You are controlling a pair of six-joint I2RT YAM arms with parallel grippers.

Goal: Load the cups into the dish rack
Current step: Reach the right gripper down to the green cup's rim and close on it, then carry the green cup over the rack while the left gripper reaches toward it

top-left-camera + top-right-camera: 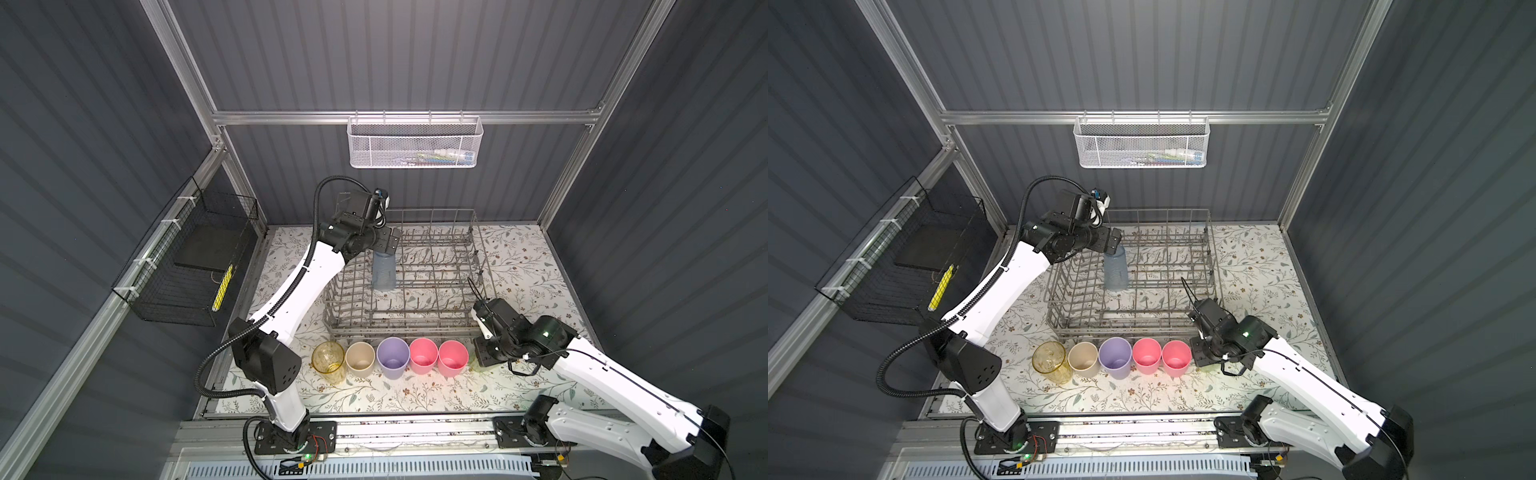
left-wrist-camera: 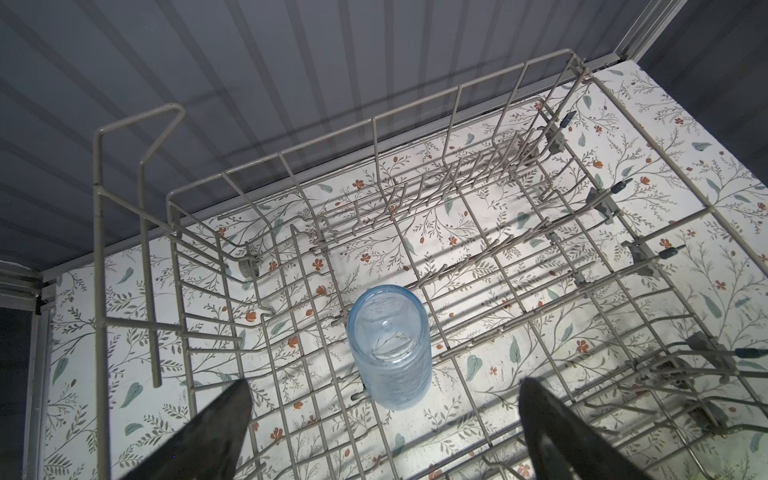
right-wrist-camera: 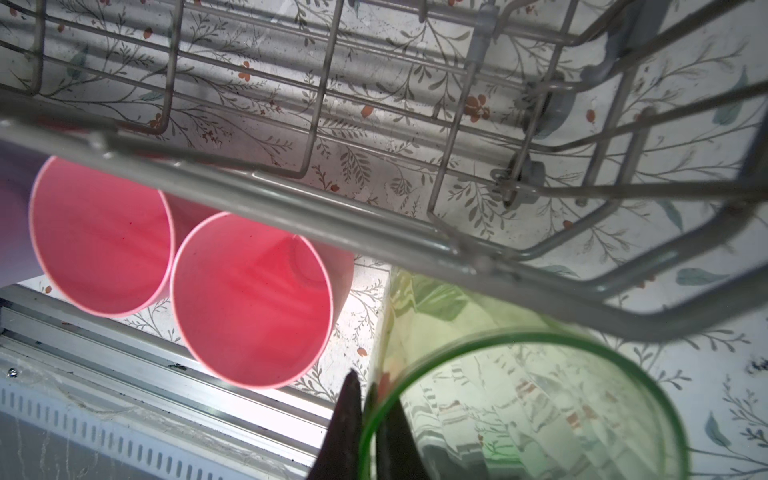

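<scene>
The grey wire dish rack (image 1: 399, 332) (image 1: 1125, 328) stands at the back of the floral table. A blue-grey cup (image 1: 384, 272) (image 2: 390, 353) stands in its left part. My left gripper (image 1: 386, 243) (image 2: 384, 381) hangs open just above that cup, apart from it. Five cups line the rack's front: yellow (image 1: 328, 360), beige (image 1: 360, 358), lavender (image 1: 393, 356), and two pink (image 1: 424, 355) (image 1: 453, 357). Right of them, my right gripper (image 1: 482, 353) (image 3: 363, 386) is shut on the rim of the clear green cup (image 3: 540, 415), one finger inside it and one outside.
A white mesh basket (image 1: 415, 143) hangs on the back wall. A black wire basket (image 1: 187, 266) hangs on the left wall. An aluminium rail (image 1: 415, 428) runs along the table's front edge. The rack's front rim (image 3: 291, 203) passes close above the green cup.
</scene>
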